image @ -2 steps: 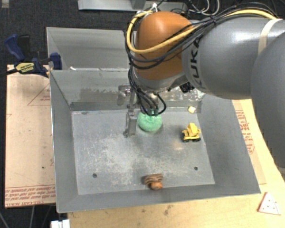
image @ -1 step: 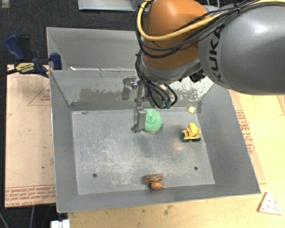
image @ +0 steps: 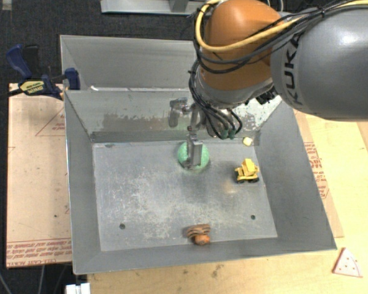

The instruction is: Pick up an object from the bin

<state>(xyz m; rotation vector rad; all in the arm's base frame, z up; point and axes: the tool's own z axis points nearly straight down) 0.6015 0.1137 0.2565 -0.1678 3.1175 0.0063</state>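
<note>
looking down into the grey bin point(image: 110, 213): low at the far middle of the floor, gripper point(image: 195, 154) right against a small round green thing point(image: 184, 157), just before the foot of the back wall. cannot tell whether open or closed on it; too much masked by the orange wrist cover point(image: 239, 35) and its cables. off to the right, near but apart, a yellow toy vehicle point(image: 246, 171); beyond that a tiny pale scrap point(image: 248, 141); well apart at the near edge, a brown lump point(image: 199, 234). probably light, perhaps soft or rubbery, and likely to roll or squirt sideways if pinched off centre. best taken across its widest middle, squarely from above, with a gentle squeeze.
</note>
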